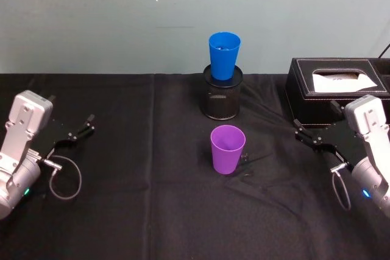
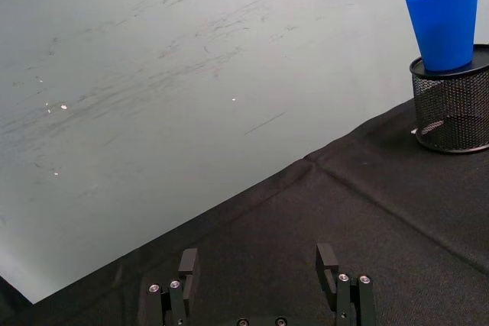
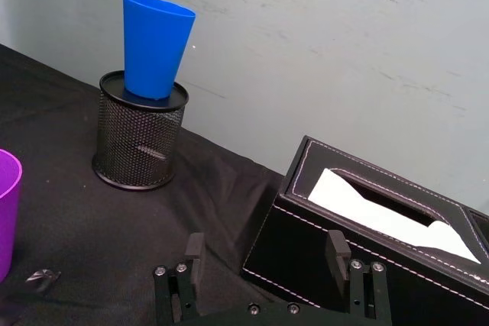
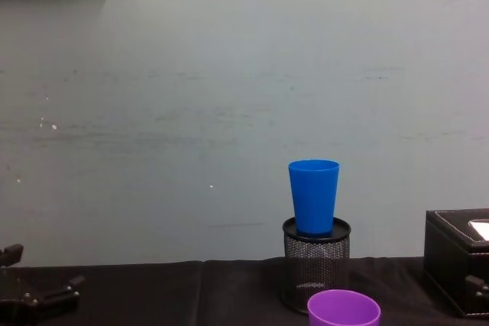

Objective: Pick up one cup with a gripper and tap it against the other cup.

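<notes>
though on top of holder (image 1: 221, 98), blue cup (image 1: 223, 53) behind purple cup (image 1: 227, 148)

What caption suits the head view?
Blue cup on mesh holder, purple cup before it, left gripper and right gripper open.

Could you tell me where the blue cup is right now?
The blue cup stands upright on the top of the black mesh pen holder, centre-back of the table in the head view, behind the purple cup.

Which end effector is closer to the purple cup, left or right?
Right. The right end effector sits open to the right of the purple cup, beside the tissue box; the left end effector sits open much farther off on the cup's left.
</notes>
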